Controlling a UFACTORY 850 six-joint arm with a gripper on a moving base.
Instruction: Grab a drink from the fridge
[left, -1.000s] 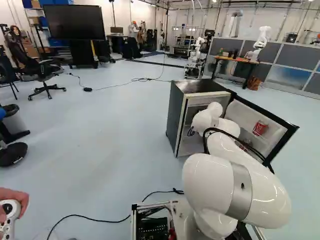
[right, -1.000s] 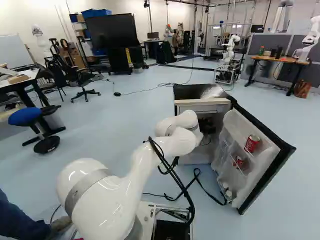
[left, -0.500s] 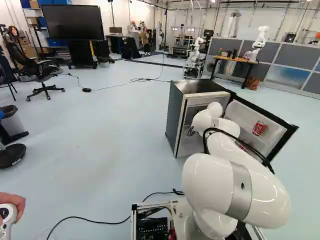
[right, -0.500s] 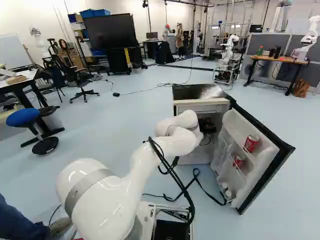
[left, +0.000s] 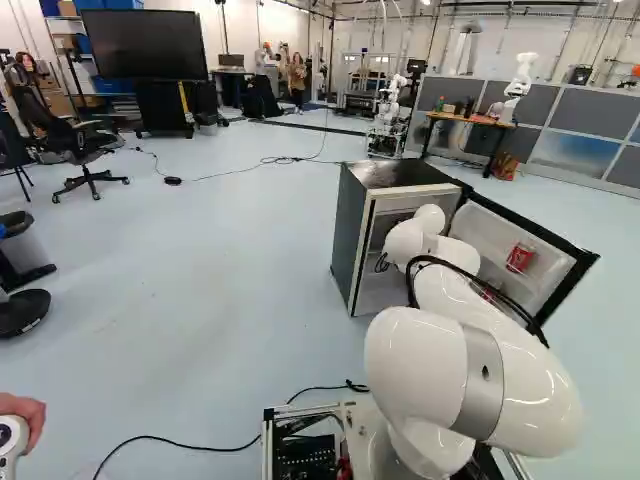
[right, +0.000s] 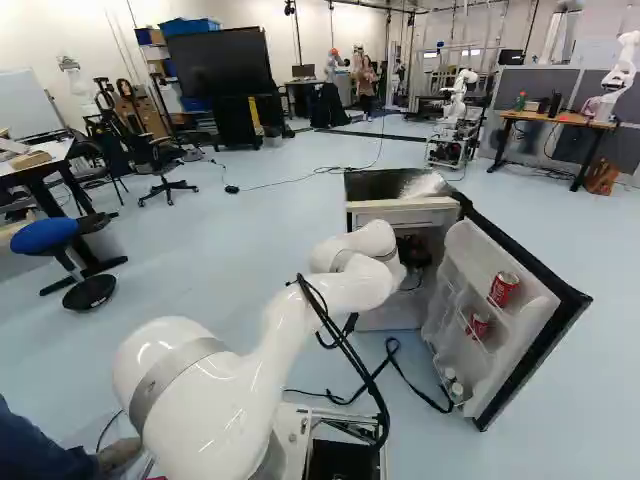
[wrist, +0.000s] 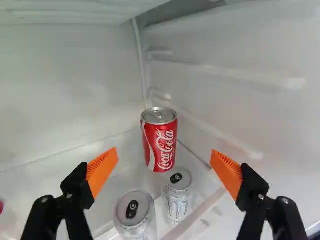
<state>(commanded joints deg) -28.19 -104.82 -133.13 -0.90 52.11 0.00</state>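
My gripper (right: 412, 252) shows as a dark shape inside the open fridge (right: 405, 217), partly hidden by the arm. Seen from the wrist, the gripper (wrist: 164, 155) has its orange-padded fingers wide open, touching nothing. Ahead of it, a red can (wrist: 160, 145) stands upright near the inner corner. Two silver cans stand closer: one (wrist: 178, 192) just before the red one, the other (wrist: 135, 215) beside it, toward the left finger. A sliver of something red (wrist: 1, 207) shows beyond the left finger.
The fridge door (right: 505, 345) stands open beside the arm, with two red cans (right: 503, 289) on its shelves. White ridges (wrist: 220, 130) line the fridge's inner side wall. A black cable (right: 400, 375) runs along the arm toward its base. Another robot (right: 460, 95) stands far back.
The surroundings have slid a little to the left in both base views, so the base has moved very slightly. The arm keeps its pose over its lowest joint.
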